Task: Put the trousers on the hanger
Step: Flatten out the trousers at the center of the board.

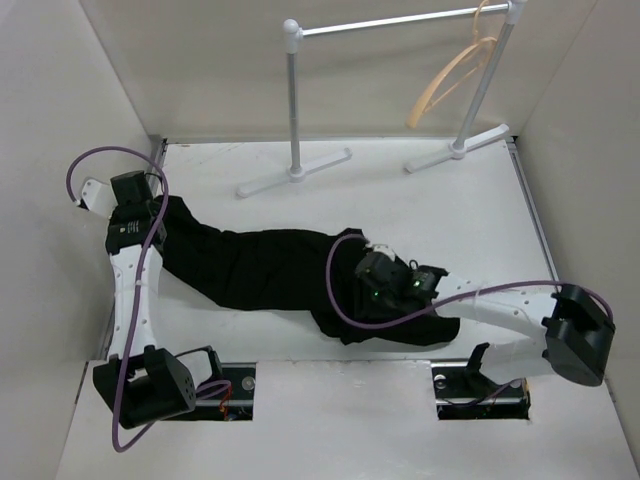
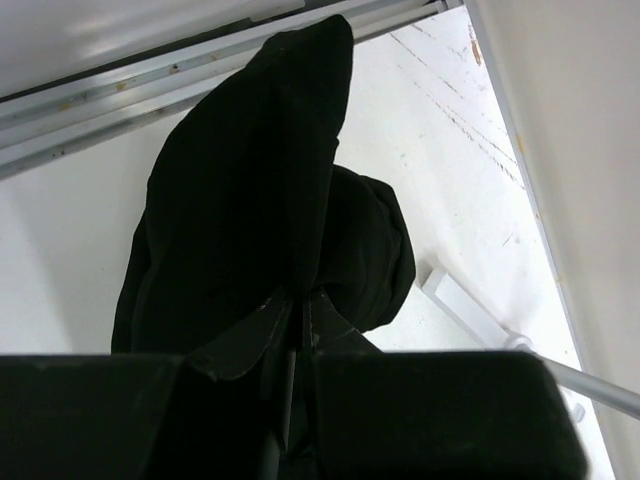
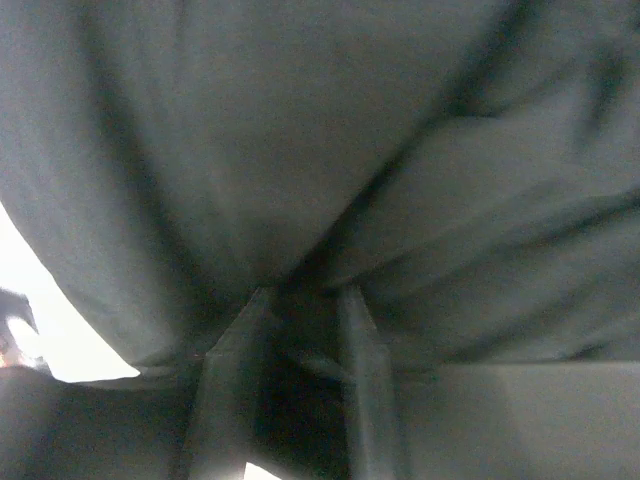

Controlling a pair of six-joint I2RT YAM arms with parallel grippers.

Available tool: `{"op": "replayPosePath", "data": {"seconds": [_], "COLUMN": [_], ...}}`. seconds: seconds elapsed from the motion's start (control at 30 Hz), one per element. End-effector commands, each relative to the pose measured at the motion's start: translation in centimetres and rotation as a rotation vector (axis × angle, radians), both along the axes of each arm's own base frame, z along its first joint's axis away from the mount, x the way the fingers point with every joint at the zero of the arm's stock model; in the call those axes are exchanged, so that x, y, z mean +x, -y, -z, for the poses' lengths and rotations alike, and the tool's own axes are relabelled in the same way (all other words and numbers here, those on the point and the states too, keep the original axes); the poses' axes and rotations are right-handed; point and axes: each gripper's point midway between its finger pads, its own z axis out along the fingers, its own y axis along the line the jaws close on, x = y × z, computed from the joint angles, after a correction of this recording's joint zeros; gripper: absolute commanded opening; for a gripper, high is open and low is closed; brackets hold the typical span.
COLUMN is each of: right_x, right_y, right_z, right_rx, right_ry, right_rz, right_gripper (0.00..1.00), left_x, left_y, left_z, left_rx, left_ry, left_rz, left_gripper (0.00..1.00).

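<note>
Setting: white table point(image 1: 450, 190) boxed in by plain pale walls, seen from above and behind the two arm bases.
Rack: white-and-silver pole rack point(image 1: 296, 110) standing at the far side of the table, on two flat feet.
Hanger: light wooden hanger point(image 1: 450, 80) hooked on the right end of the rack's rail, hanging free and well apart from the cloth and from both arms.
Trousers: black trousers point(image 1: 260, 265) lying mostly flat across the table, from the far left corner down toward the near centre-right, the left end already raised.
Left gripper: left gripper point(image 2: 295, 305) clamped tight on one end of the trousers at the far left, with a fold of cloth rising from between its tips.
Right gripper: right gripper point(image 3: 300, 295) pressed down into the bunched end of the trousers at centre-right. Its fingers point(image 3: 235, 345) stand somewhat apart with dark cloth sagging into the gap; whether they have a hold cannot be told.
Step in hand: most likely securing both ends of the garment with the left end already raised; the hanging itself has not begun.
Next move calls for: a sure hold at the right end, then a level lift by both arms toward the rack, keeping the cloth taut enough to drape over the hanger.
Hidden or unclear: waistband and leg ends indistinguishable in the black folds; right wrist view almost wholly filled by blurred cloth; the hanger's hook partly cut off at the top edge.
</note>
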Motion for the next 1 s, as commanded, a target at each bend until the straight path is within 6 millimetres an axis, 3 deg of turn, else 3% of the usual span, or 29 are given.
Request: {"op": "replayPosePath", "data": {"seconds": [0.0,0.07,0.2,0.27,0.3,0.37,0.4,0.47,0.53,0.57,0.67,0.87,0.97], "right_x": [-2.6,-1.8,3.5,6.2,7.5,9.7,10.6,12.1,13.0,13.2,13.1,13.2,13.6], "right_y": [-2.5,-2.0,1.6,3.9,4.9,6.6,7.5,9.3,10.5,10.4,9.4,8.7,7.1], "right_z": [-1.2,-3.4,-10.2,-11.8,-11.9,-10.5,-9.6,-7.7,-5.4,-4.4,-1.9,0.9,0.6], "right_rx": [0.003,0.003,0.103,0.127,0.124,0.098,0.082,0.068,0.083,0.096,0.119,0.146,0.24], "right_ry": [-0.015,0.04,0.182,0.227,0.234,0.227,0.222,0.217,0.181,0.16,0.092,0.055,0.058], "right_rz": [-0.057,-0.055,0.061,0.128,0.163,0.231,0.274,0.369,0.442,0.444,0.413,0.42,0.379], "right_gripper": [0.59,0.69,0.75,0.68,0.58,0.36,0.31,0.32,0.48,0.55,0.61,0.59,0.41], "left_x": [-0.4,-0.6,-0.8,-0.8,-0.7,-0.7,-0.6,-0.6,-0.6,-0.5,-0.4,-0.5,-0.5], "left_y": [0.1,0.2,0.2,0.2,0.3,0.3,0.3,0.3,0.3,0.3,0.3,0.3,0.3], "left_z": [-1.1,-0.7,-0.5,-0.5,-0.5,-0.4,-0.4,-0.4,-0.6,-0.6,-0.6,-0.2,-0.1], "left_rx": [0.012,0.01,0.009,0.011,0.011,0.01,0.01,0.009,0.009,0.009,0.009,0.007,0.007], "left_ry": [0.046,0.04,0.037,0.038,0.038,0.037,0.037,0.037,0.042,0.042,0.042,0.034,0.033], "left_rz": [-0.007,-0.007,-0.007,-0.006,-0.005,-0.003,-0.003,-0.002,-0.001,-0.001,-0.001,-0.001,-0.001], "left_gripper": [0.04,0.04,0.04,0.04,0.04,0.04,0.04,0.04,0.04,0.04,0.04,0.04,0.04]}}
